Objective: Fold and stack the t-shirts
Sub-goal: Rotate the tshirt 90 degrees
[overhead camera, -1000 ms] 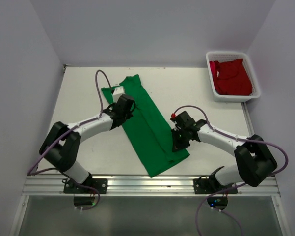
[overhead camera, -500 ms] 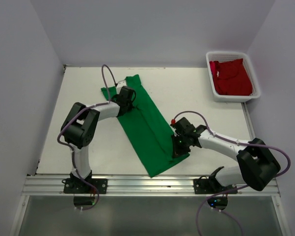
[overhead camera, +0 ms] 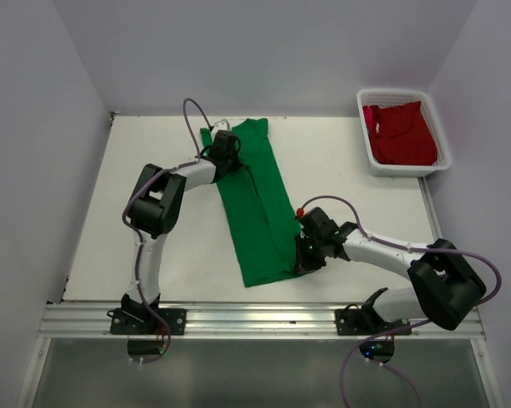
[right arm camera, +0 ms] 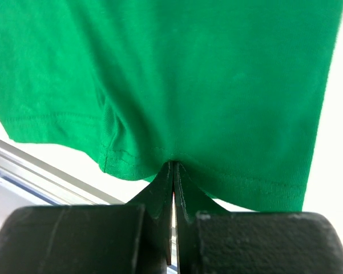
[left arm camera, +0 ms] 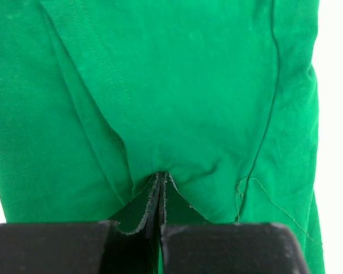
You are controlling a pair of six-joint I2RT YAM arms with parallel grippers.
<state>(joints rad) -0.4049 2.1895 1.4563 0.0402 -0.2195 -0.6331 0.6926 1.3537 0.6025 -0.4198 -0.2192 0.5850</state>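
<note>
A white table (overhead camera: 349,161) stands between pale walls. The green shirt (overhead camera: 257,212), folded into a long strip, lies in the middle, running from far to near. The left gripper (left arm camera: 161,177) is clamped on cloth at the strip's far end. The right gripper (right arm camera: 174,165) is pinched on the hem at the near right corner. The red shirt (overhead camera: 400,132) sits bunched in the basket (overhead camera: 404,170) at the far right.

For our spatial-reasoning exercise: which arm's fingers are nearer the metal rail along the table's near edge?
Right. The right gripper pinches the green t-shirt at its hem, close to the rail; the left gripper pinches its far end, well up the table.
</note>
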